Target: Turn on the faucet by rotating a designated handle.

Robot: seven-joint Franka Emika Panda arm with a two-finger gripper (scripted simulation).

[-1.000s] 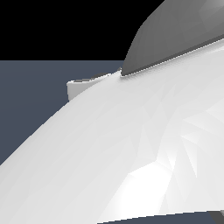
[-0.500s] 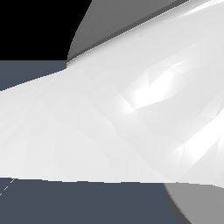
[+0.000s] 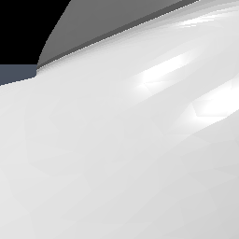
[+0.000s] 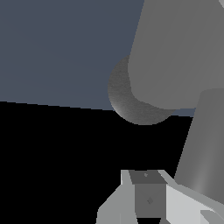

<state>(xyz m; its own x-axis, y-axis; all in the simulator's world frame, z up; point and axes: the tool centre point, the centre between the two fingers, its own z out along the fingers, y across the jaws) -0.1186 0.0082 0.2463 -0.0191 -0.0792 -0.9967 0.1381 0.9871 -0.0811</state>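
In the wrist view the faucet [image 4: 179,48] is a thick smooth grey cylinder rising from a darker speckled round base [image 4: 131,103]. A narrower shiny grey rod, the handle [image 4: 203,144], runs down beside it and ends close to my fingers. My gripper [image 4: 148,199] shows only its tips at the picture's edge; they sit together with no gap between them and nothing held, right next to the handle. Whether they touch it I cannot tell. In the exterior view the faucet, the handle and the gripper are all hidden.
My white arm body [image 3: 121,154] fills almost the whole exterior view, with a grey curved surface [image 3: 98,28] above it. A small patch of blue-grey floor [image 3: 16,73] shows there, and more floor [image 4: 57,48] lies behind the faucet in the wrist view.
The white arm body has spread across the exterior view. It now covers the floor strip and the grey shape that showed below it half a second ago.
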